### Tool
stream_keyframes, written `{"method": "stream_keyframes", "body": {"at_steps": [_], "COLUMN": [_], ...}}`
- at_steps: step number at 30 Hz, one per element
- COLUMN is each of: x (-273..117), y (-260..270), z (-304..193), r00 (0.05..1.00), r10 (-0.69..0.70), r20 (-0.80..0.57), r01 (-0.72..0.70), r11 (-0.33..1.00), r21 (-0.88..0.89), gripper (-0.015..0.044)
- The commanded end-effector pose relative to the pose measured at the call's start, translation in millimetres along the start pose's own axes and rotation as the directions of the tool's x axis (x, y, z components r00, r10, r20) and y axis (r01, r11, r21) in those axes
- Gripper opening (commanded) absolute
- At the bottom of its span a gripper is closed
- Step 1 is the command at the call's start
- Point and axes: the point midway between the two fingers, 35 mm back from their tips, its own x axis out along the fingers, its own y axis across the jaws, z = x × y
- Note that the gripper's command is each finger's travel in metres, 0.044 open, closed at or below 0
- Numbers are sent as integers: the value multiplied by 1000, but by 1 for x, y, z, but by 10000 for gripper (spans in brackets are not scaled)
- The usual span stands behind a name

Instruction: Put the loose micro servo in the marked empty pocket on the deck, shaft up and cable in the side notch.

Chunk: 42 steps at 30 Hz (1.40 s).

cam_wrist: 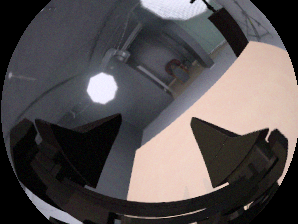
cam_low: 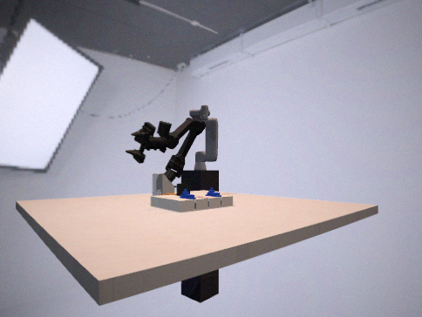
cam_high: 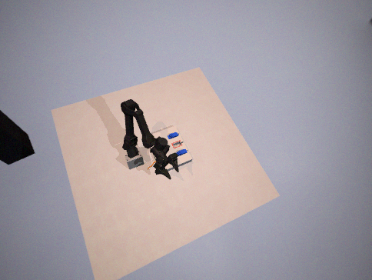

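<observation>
Beige tabletop (cam_high: 115,215) below: your gripper (cam_low: 139,144) hangs high with fingers spread, holding nothing; the loose micro servo (cam_high: 151,165) likely lies beneath, by the deck (cam_high: 184,136).

A pale tan bench (cam_low: 131,235) stands on a dark post (cam_low: 200,285) in a grey-white room. A bright tilted light panel (cam_low: 41,97) hangs on the left. The far wall (cam_low: 305,122) is plain, with a ledge near the dark ceiling (cam_low: 153,30), where a thin rail runs. From above, the floor (cam_high: 288,58) is bluish grey, with a black block (cam_high: 13,140) at left.
</observation>
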Motion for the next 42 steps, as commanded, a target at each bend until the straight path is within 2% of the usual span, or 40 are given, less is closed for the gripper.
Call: {"method": "stream_keyframes", "body": {"at_steps": [1, 2, 10, 19, 32, 42], "x": [0, 0, -1, -22, -84, -147], "y": [0, -1, -18, -39, -62, -65], "z": [-1, -3, -39, -80, -122, -139], "r00": [1000, 1000, 969, 848, 541, 259], "r10": [-4, -12, -177, -399, -674, -797], "r20": [-4, -13, -174, -349, -503, -546], "r01": [4, 12, 174, 393, 691, 857], "r11": [1000, 1000, 984, 915, 698, 451], "r21": [-1, -2, -33, -92, -190, -251], "gripper": [426, 440, 440, 440, 440, 440]}}
